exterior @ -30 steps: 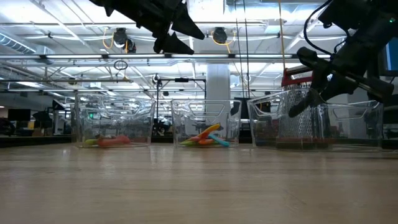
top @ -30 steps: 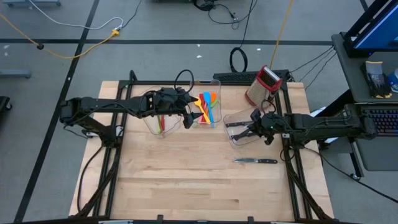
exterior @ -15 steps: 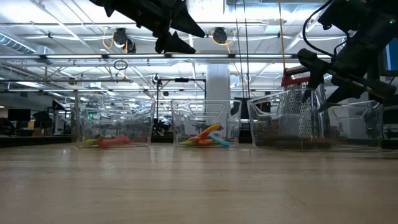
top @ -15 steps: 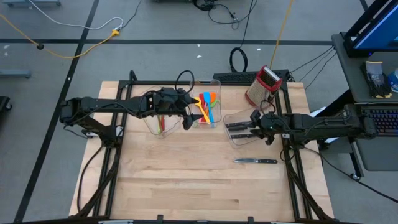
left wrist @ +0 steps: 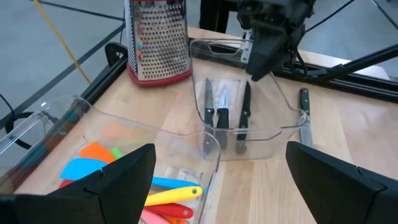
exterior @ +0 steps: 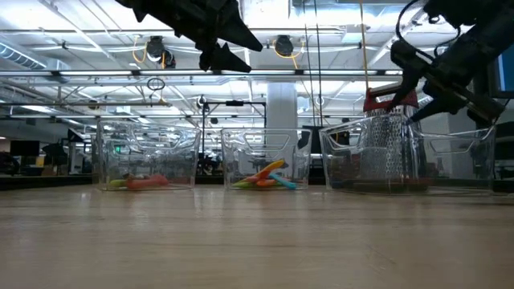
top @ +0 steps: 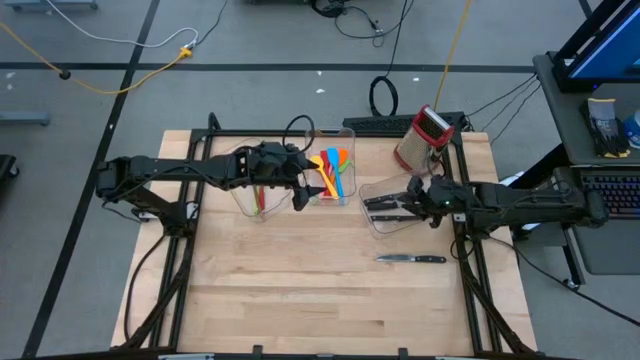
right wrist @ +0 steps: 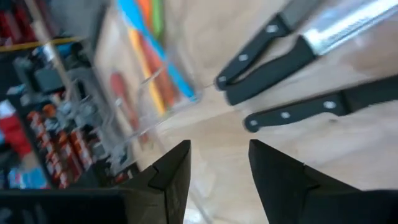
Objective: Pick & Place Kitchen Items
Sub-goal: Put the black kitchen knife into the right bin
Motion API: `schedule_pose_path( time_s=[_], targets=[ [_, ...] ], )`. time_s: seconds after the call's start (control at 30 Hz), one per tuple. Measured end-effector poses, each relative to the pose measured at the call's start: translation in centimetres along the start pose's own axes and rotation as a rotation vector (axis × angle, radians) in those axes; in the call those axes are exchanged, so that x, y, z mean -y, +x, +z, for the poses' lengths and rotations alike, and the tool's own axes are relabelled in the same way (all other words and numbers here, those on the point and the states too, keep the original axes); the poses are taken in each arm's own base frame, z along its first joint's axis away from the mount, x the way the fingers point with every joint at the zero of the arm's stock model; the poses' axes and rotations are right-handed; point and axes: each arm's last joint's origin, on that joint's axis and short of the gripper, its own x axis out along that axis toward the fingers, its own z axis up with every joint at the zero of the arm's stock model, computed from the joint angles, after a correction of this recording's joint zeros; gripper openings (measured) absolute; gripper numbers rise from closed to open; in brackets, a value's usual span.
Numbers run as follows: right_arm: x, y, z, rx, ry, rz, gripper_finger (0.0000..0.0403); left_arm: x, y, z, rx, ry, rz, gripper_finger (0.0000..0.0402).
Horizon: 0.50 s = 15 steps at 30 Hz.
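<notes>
Three black-handled knives (top: 385, 205) (left wrist: 222, 115) (right wrist: 280, 56) lie flat in the right clear bin (top: 372, 222). Another knife (top: 410, 259) (left wrist: 303, 112) lies on the table near that bin. Orange, blue, yellow and pink spatulas (top: 333, 172) (left wrist: 124, 168) (exterior: 265, 177) lie in the middle bin. Green and red utensils (top: 258, 195) lie in the left bin. My left gripper (top: 300, 190) (left wrist: 221, 152) hangs open over the middle bin's near side. My right gripper (top: 408, 195) (right wrist: 219, 146) hangs open above the knives, touching nothing.
A red-topped metal box grater (top: 420, 140) (left wrist: 158, 40) stands behind the right bin at the table's far right. The three bins stand in a row along the far half. The wooden table (top: 300, 290) shows bare wood toward its near edge.
A dark long thing that hung slanting below my right gripper a second ago no longer hangs there. My right gripper has risen a little.
</notes>
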Motion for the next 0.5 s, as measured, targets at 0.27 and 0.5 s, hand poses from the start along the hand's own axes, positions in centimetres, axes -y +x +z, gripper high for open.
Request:
schedule_pose_path(
  time_s=[0.27, 0.5],
  targets=[
    [-1.1, -1.9, -0.1, -0.06, -0.252, 0.208, 0.0152, 0.0, 0.0, 0.3, 0.028, -0.001, -0.001, 0.0365],
    [-1.6, -3.7, -0.7, -0.286, -0.452, 0.358, 0.015, 0.0, 0.0, 0.5, 0.053, -0.064, -0.005, 0.0365]
  ],
)
